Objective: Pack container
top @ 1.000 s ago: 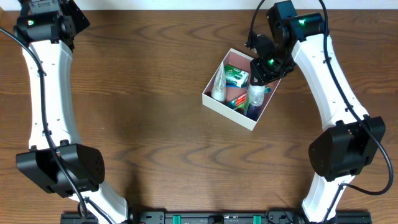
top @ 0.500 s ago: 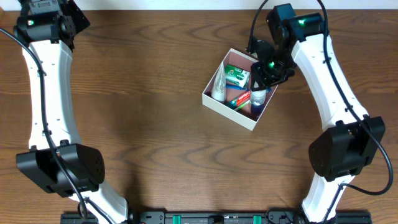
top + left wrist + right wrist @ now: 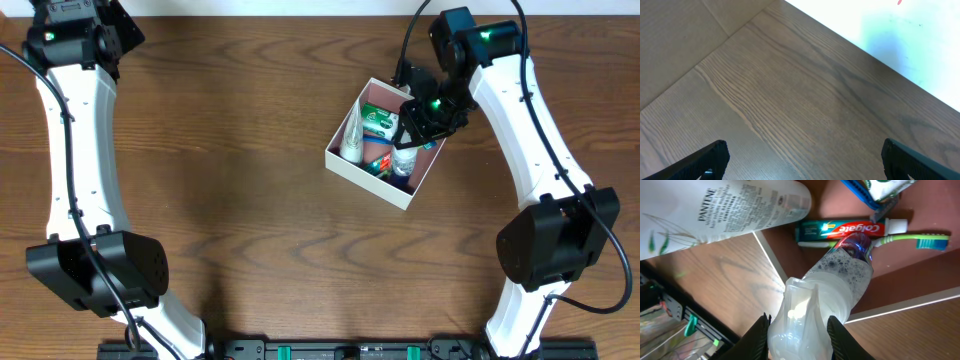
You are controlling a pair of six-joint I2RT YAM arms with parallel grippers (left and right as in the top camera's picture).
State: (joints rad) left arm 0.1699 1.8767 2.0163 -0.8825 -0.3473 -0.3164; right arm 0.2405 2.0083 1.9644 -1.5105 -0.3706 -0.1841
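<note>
The container (image 3: pixel 368 180) sat on the wooden table (image 3: pixel 230 200), right of centre and angled to its edges, as your right gripper (image 3: pixel 417 122) held a clear bottle (image 3: pixel 405 158) of foamy liquid over it, fingers (image 3: pixel 759 335) clamped on the bottle's upper body. The base end pointed down into the pink interior, at or just above a Colgate toothpaste tube (image 3: pixel 845 229) and beside a green toothbrush (image 3: pixel 910 240); whether it touched either could not be told. A white Pantene bottle (image 3: pixel 725 205) lay along one side of the box. To finish well, you would probably have wanted to tip the clear bottle flatter, settle it on the floor beside the toothpaste, and part the fingers only once it rested, lest it roll over the low white wall. The box lay directly beneath your right fingers, its wall passing just under the bottle. Your left gripper (image 3: pixel 805 162), fingers wide apart and empty, hung over bare table, well apart from the box
</note>
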